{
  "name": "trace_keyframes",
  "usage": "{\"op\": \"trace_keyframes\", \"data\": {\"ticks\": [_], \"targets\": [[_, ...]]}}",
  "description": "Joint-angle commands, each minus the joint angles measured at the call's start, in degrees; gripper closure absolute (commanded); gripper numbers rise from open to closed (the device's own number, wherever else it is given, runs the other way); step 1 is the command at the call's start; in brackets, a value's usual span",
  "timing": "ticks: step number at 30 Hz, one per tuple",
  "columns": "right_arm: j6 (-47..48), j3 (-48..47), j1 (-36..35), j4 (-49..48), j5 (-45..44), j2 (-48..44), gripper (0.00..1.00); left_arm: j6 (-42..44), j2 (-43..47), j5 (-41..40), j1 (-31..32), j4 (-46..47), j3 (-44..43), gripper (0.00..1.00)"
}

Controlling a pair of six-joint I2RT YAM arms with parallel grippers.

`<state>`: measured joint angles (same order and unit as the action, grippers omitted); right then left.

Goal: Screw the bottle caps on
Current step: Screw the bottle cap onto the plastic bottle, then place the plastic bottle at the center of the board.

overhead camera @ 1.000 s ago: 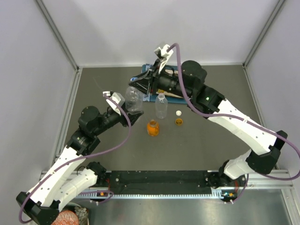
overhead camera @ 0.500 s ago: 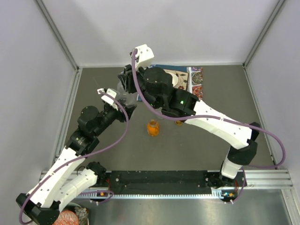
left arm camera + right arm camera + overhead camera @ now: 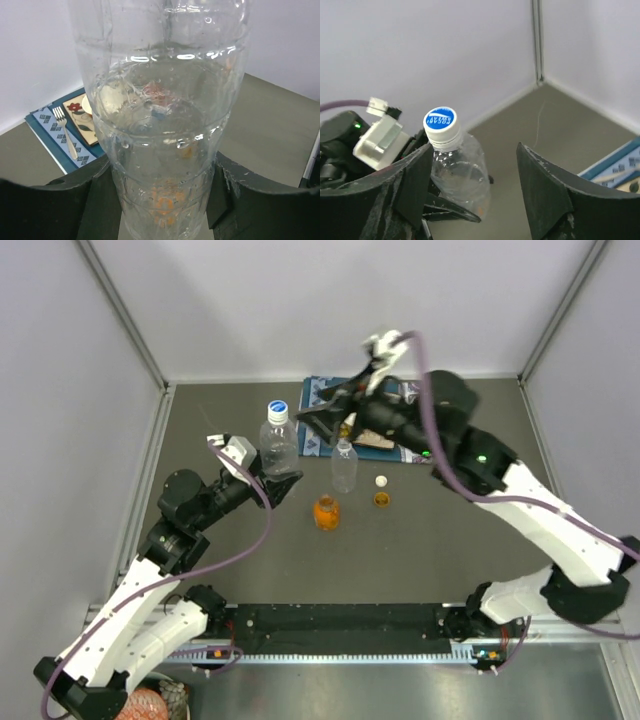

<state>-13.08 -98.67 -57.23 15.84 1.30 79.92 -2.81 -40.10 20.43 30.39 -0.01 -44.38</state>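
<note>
A clear bottle (image 3: 279,448) is clamped low down in the left gripper (image 3: 160,200), upper left of middle in the top view. A blue cap (image 3: 440,121) is seen on its neck. The right gripper (image 3: 475,200) is held near it, jaws apart, with nothing inside. The bottle is judged light, thin and easy to squash. It is best gripped at the ribs, and the cap pinched by its rim.
</note>
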Motion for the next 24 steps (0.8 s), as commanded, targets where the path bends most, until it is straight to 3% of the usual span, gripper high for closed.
{"op": "trace_keyframes", "data": {"ticks": [1,9,14,24], "targets": [[-0.9,3.9,5.1,-9.9,17.5,-7.5,0.35,-0.6,1.1,5.1,-0.5,5.1,0.4,1.00],[-0.7,1.6,5.8,-10.4,32.2,-2.5,0.40,-2.2,1.0,13.8,-0.5,5.6,0.6,1.00],[-1.2,0.3,5.8,-10.7,36.4,-0.6,0.43,-2.6,0.8,15.9,-0.5,5.7,0.6,1.00],[-2.0,0.6,5.7,-12.8,38.3,1.0,0.67,-2.8,0.6,15.9,-0.5,6.2,1.0,1.00]]}}
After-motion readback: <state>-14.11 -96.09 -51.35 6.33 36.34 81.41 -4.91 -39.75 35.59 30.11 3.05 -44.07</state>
